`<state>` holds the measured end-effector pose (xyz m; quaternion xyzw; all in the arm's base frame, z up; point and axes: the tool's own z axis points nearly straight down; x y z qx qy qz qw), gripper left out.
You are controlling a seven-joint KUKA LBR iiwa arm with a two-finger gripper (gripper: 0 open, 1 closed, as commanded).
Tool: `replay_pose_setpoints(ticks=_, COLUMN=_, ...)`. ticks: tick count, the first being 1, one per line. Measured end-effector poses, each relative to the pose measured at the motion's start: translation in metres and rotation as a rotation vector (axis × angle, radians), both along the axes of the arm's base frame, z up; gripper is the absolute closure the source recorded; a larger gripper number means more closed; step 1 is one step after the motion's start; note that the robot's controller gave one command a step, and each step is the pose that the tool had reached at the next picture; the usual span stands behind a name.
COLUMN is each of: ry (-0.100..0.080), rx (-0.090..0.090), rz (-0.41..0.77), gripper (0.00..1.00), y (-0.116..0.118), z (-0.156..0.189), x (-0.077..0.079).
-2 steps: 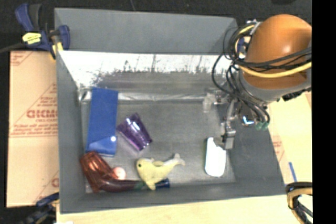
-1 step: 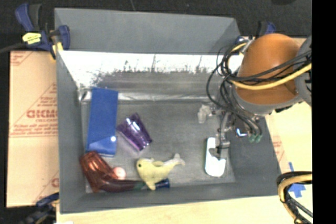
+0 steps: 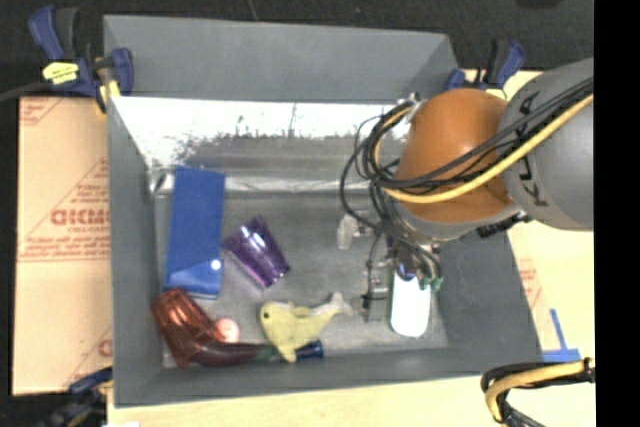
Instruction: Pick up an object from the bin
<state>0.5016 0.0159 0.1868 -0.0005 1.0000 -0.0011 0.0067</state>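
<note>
Camera view, looking down into the grey bin (image 3: 135, 245), and the arm (image 3: 560, 165) is reaching in from the right, its orange cover (image 3: 450, 155) wrapped in black and yellow cables. The gripper (image 3: 387, 290) is down low over the floor on the bin's right side, right up against a white bottle (image 3: 410, 308) that sits near the front right corner. It is spread or pressed together, I cannot tell which (the wrist and cables hide too much). The bottle looks to be touching the gripper's right side, but whether it is pinched I can't say.

Over on the left, well apart: a blue pad (image 3: 195, 230) along the wall and a purple cup (image 3: 257, 252) tipped beside it. Along the front lie a pale yellow toy (image 3: 290, 325), a pink ball (image 3: 228, 328) and a dark red shiny piece (image 3: 180, 320) in the corner.
</note>
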Motion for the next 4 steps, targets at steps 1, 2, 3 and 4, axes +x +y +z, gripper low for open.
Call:
replay_pose_setpoints(ticks=1, ry=0.009, rx=0.0, rz=-0.013, gripper=0.0, y=0.02, z=0.036, x=-0.012)
replay_pose_setpoints(ticks=2, ry=0.002, rx=-0.002, rz=0.187, gripper=0.0, y=0.001, z=-0.026, x=-0.016)
replay_pose_setpoints(ticks=3, ry=-0.007, rx=-0.003, rz=0.245, gripper=0.0, y=0.024, z=-0.08, x=-0.017)
replay_pose_setpoints(ticks=4, ry=0.002, rx=-0.007, rz=0.456, gripper=0.0, y=0.018, z=-0.102, x=-0.023)
